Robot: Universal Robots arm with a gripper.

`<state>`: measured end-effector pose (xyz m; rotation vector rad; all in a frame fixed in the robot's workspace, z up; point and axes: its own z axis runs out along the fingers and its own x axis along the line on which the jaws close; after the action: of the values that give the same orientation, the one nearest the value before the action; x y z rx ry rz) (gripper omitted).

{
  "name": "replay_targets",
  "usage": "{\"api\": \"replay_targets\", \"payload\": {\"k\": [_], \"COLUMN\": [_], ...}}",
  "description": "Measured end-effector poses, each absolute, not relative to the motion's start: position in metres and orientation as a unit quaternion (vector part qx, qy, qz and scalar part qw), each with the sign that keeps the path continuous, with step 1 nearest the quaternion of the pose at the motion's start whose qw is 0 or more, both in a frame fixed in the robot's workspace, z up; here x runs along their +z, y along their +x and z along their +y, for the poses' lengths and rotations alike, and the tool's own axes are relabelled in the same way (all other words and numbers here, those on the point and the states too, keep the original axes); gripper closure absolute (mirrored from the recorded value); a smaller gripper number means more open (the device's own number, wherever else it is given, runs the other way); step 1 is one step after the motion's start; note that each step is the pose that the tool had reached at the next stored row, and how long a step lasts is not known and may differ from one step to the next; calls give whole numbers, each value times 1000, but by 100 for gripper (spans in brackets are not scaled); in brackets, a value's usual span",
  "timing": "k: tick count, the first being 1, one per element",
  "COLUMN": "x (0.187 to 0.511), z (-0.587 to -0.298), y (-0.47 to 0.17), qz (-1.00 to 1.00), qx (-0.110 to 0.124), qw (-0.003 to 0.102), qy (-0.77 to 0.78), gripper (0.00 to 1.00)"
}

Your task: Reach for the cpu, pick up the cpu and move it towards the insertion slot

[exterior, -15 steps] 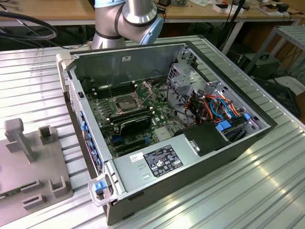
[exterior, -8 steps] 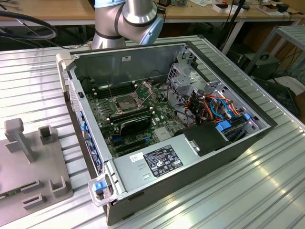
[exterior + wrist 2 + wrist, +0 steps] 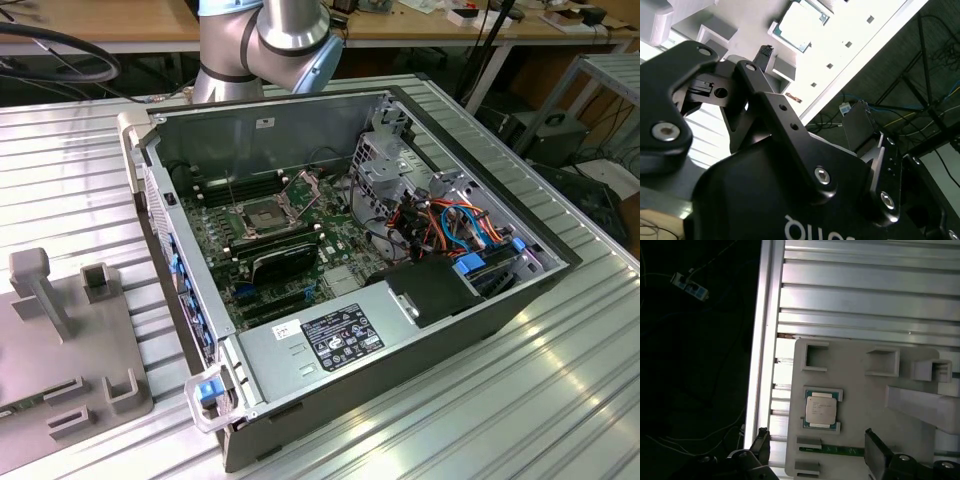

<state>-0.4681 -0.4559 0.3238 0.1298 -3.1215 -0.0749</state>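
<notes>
"Locating the cpu first: where does it lie?"
"Flat in a shallow seat on the grey holder plate, metal face up, seen in both wrist views. The plate rests on the ribbed aluminium surface."
"State of the gripper?"
"Spread wide, holding nothing. The cpu lies near the gap between its black fingers, untouched."
"And the insertion slot?"
"In the exterior view it sits on the board inside the open computer case, a silver frame round a dark centre."
</notes>
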Motion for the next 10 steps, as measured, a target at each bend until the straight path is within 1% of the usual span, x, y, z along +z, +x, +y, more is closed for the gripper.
{"api": "replay_targets", "payload": {"k": [10], "x": [324], "z": [-456], "y": [-468], "qz": [-999], "qx": [-24], "qw": [8], "qy": [45], "gripper": [16]}}
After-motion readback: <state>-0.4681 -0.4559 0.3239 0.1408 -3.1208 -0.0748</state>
